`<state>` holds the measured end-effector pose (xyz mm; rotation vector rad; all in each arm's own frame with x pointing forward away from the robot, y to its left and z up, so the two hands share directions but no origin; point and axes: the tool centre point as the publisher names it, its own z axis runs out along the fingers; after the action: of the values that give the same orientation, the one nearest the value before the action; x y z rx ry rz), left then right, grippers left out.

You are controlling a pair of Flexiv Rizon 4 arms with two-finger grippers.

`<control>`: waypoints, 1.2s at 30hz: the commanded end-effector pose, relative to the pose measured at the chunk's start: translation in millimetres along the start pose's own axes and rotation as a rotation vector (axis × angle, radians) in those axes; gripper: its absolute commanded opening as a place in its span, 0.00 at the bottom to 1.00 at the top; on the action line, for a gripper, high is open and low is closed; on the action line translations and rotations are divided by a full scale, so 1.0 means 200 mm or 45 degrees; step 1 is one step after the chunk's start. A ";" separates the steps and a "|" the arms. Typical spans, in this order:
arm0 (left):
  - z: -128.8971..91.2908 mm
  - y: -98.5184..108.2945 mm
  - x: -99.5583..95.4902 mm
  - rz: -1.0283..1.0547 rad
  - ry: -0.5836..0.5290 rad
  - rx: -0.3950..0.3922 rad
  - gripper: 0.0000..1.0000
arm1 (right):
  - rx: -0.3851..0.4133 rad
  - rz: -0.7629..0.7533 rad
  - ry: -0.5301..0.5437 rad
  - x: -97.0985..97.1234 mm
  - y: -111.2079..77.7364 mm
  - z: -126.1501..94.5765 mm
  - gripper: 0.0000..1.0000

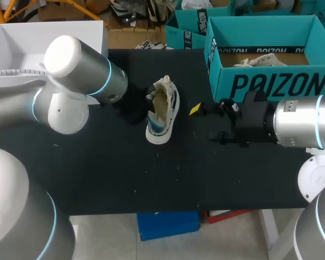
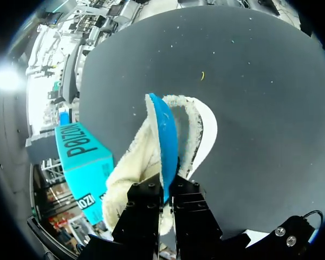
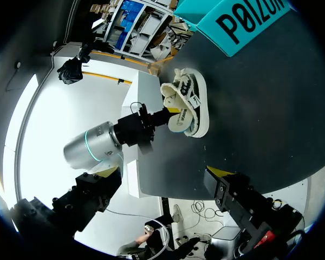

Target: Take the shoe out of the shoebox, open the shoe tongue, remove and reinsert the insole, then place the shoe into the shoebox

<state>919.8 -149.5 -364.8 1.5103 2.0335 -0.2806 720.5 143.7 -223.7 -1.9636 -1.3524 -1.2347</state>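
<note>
Left gripper is pinched almost closed on the blue insole, which stands on edge out of the shoe in the middle of the table. Right gripper hangs spread wide and empty, near the shoe's right side and not touching it. The teal shoebox sits by the far right edge, and bare tabletop runs to the near edge.

Black matte table, fine pale specks scattered across its top, straight front edge, even overhead light
</note>
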 end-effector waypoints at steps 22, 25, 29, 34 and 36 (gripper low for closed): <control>-0.11 -0.12 -0.05 -0.025 -0.162 0.098 0.00 | 0.001 0.000 -0.001 0.00 0.00 0.00 1.00; -0.15 -0.18 -0.07 -0.020 -0.195 0.150 0.00 | 0.001 0.000 -0.001 0.00 0.00 0.00 1.00; -0.14 -0.26 -0.08 0.004 -0.191 0.226 0.00 | 0.001 0.000 -0.001 0.00 0.00 0.00 1.00; -0.02 -0.31 -0.03 0.008 -0.101 0.321 0.16 | 0.001 0.000 -0.001 0.00 0.00 0.00 1.00; 0.03 -0.30 0.00 0.009 -0.065 0.327 0.34 | 0.001 0.000 -0.001 0.00 0.00 0.00 1.00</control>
<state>852.7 -162.6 -368.8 1.6247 1.9936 -0.5974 720.4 143.7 -223.7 -1.9636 -1.3524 -1.2347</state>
